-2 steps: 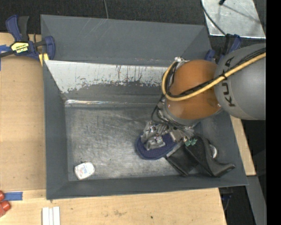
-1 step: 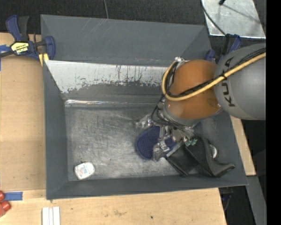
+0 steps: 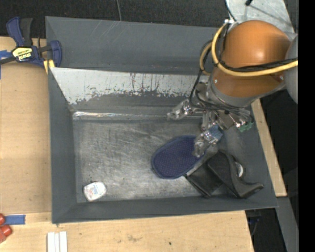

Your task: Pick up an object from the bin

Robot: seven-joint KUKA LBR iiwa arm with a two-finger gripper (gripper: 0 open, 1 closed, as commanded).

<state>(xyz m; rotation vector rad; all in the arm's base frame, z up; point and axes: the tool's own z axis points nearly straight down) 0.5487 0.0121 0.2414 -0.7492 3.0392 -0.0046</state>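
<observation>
My tool [image 3: 203, 144] above the dark blue oval pad [image 3: 170, 159], black pouch [image 3: 221, 176] beside it, wide or narrow I cannot tell

Bins: there was one, a grey metal bin [image 3: 60, 140].
Blue things: one was counted, a dark blue oval pad [image 3: 170, 159] with a mesh-like face, which lay on the floor right of the middle.
Black things: one was counted, a black folded pouch-like thing [image 3: 218, 176] with a strap, which lay in the near right corner. Whether it was one piece or two pressed together could not be told.
White things: one was counted, a small white crumpled packet [image 3: 94, 191] in the near left corner.
Loose things in all: three lay in the bin, none of them alike.
Arms: one was there, and it bore one gripper [image 3: 206, 140].
</observation>
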